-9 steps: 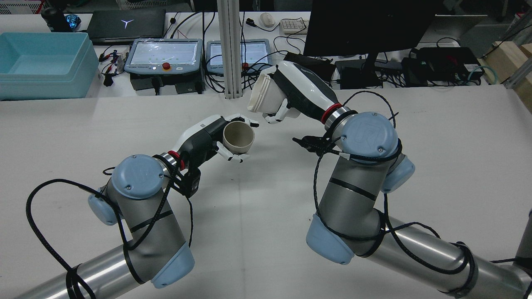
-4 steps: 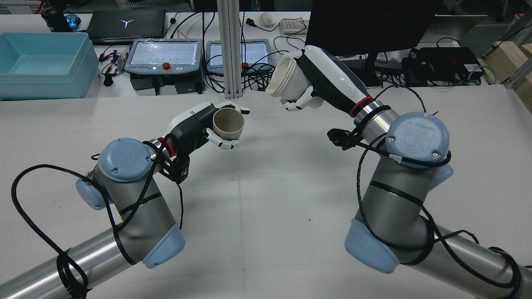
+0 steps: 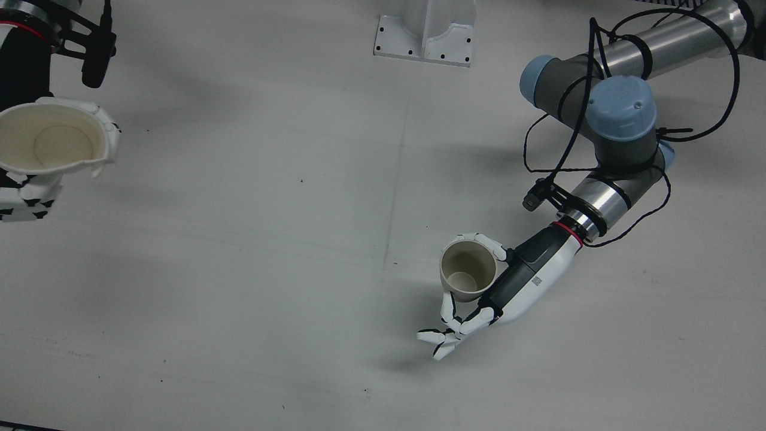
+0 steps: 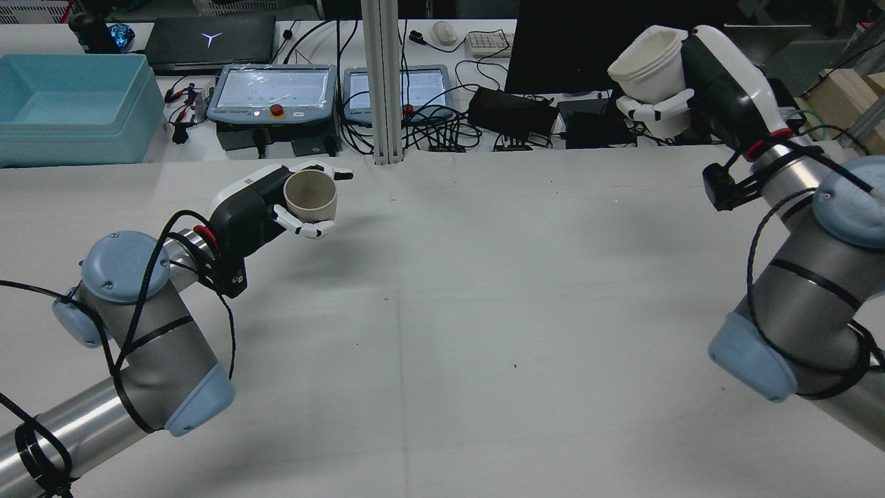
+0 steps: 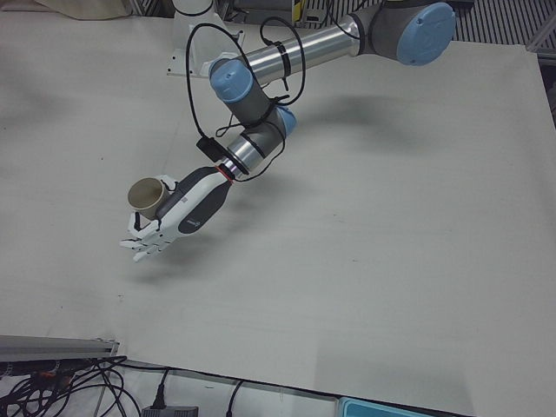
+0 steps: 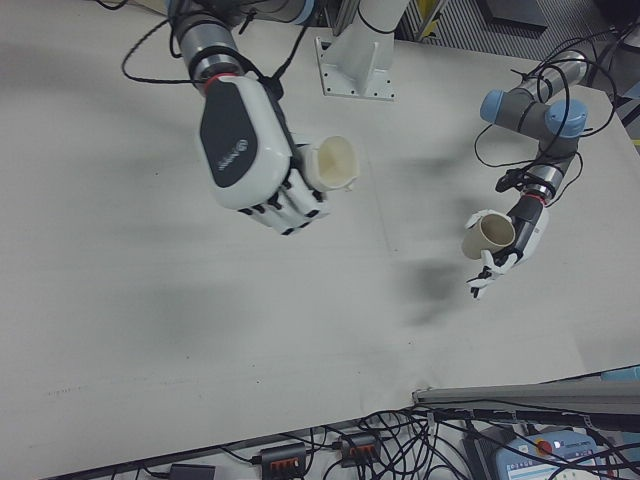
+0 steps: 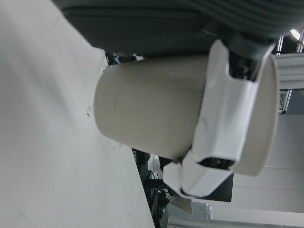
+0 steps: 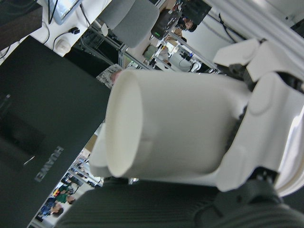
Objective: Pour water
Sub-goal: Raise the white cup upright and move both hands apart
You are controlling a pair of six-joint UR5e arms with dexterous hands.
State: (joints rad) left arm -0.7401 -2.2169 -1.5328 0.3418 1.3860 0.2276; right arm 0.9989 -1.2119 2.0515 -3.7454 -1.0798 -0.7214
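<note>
Spanning every view, the white table bore nothing between the arms. Right hand, raised at the far right edge, was closed on a white paper cup, tilted, mouth up and sideways, long axis well off vertical. Left hand, well apart and above the table's left half, was closed on a beige cup, upright, mouth up and tipped slightly. Both cups looked dry inside; judged status: either pouring complete or cups not yet brought together.
</note>
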